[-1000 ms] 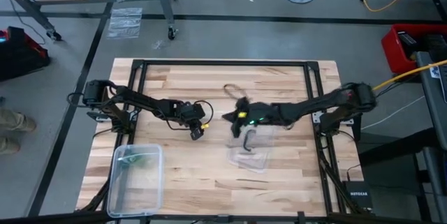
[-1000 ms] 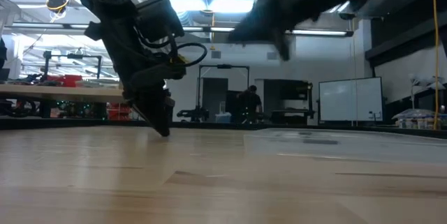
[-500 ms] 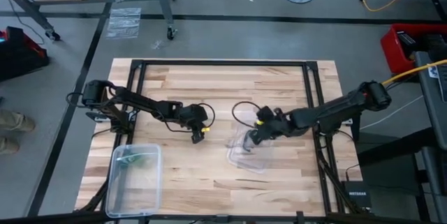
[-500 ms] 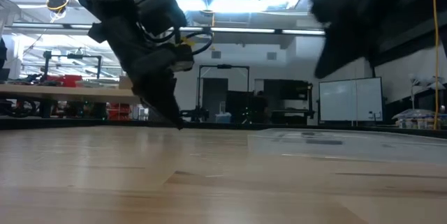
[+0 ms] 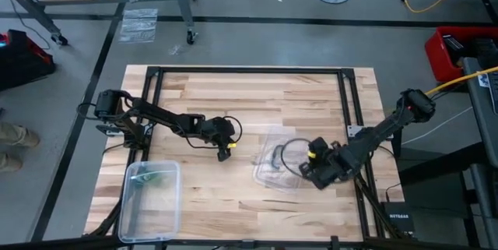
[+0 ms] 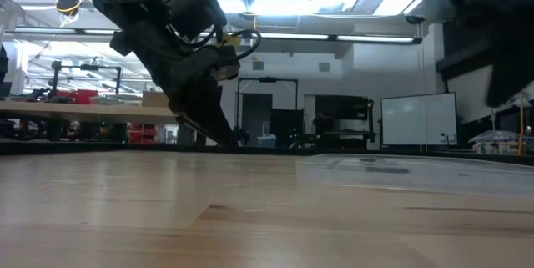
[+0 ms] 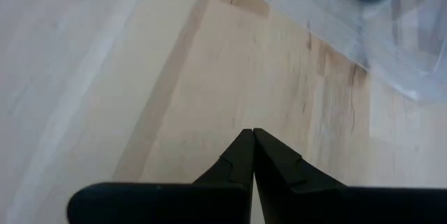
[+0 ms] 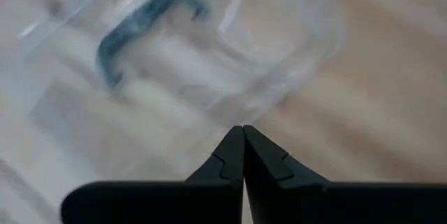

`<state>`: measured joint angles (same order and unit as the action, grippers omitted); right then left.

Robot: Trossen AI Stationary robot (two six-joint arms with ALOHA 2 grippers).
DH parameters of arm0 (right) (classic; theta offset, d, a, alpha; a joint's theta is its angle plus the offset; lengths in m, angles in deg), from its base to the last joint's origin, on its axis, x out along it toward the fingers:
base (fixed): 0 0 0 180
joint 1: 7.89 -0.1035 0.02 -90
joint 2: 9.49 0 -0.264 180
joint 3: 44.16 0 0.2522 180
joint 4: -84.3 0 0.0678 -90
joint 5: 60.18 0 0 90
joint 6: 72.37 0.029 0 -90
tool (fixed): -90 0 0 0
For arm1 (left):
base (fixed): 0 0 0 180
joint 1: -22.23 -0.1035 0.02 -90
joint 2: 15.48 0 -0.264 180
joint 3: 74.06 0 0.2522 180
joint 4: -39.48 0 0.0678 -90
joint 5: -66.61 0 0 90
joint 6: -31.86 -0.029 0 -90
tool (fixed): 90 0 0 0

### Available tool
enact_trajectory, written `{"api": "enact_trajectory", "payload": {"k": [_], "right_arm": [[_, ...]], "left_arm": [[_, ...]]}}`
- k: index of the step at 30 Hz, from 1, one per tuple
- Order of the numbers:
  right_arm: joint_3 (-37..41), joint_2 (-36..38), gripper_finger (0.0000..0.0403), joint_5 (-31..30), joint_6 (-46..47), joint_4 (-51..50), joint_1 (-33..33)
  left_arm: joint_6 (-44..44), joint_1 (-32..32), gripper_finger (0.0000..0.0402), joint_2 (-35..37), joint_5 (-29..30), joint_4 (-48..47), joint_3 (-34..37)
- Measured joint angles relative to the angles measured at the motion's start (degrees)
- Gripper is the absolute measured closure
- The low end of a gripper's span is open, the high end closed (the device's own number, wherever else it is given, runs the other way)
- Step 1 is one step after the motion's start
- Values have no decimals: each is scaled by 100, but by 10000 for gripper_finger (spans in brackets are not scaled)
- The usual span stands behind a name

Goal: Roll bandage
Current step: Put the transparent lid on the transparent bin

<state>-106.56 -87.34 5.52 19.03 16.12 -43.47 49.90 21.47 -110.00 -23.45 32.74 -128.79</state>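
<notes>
both pincers clenched and empty: left gripper low at mid-table, right gripper beside the clear lid; bandage sits boxed, near left, seemingly finished.

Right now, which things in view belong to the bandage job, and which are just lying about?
Job:
- bandage, green, inside the box
- box, clear, only because it holds the bandage

Lying about:
- clear plastic piece with a blue handle, mid-table
- plastic bags on the floor
</notes>
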Motion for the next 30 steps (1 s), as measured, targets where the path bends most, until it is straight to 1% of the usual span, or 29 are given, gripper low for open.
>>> {"api": "enact_trajectory", "payload": {"k": [3, 6, 10, 12, 19, 23, 27, 30], "right_arm": [[-5, -58, 397, 192, 612, 48, -409], [-8, -226, 397, 190, 1327, 130, -785], [-4, -644, 397, 198, 2287, 230, -1079], [-2, -916, 397, 209, 2552, 412, -1150], [-11, -1778, 397, 191, 2702, 1507, -1089], [-39, -2114, 397, 190, 2704, 1805, -955], [-46, -2180, 397, 121, 2706, 1906, -785], [-39, -2189, 397, -123, 2698, 1981, -682]], "left_arm": [[18, 13, 399, -29, -2, 48, -1], [72, 67, 399, -59, 0, 104, 0], [74, 174, 399, -138, -1, 480, -1], [81, 231, 399, -199, -1, 606, -2], [230, 432, 399, -470, 0, 804, -2], [284, 530, 399, -602, -2, 888, -2], [288, 571, 399, -649, 2, 877, -2], [297, 575, 399, -649, 8, 938, -2]]}}
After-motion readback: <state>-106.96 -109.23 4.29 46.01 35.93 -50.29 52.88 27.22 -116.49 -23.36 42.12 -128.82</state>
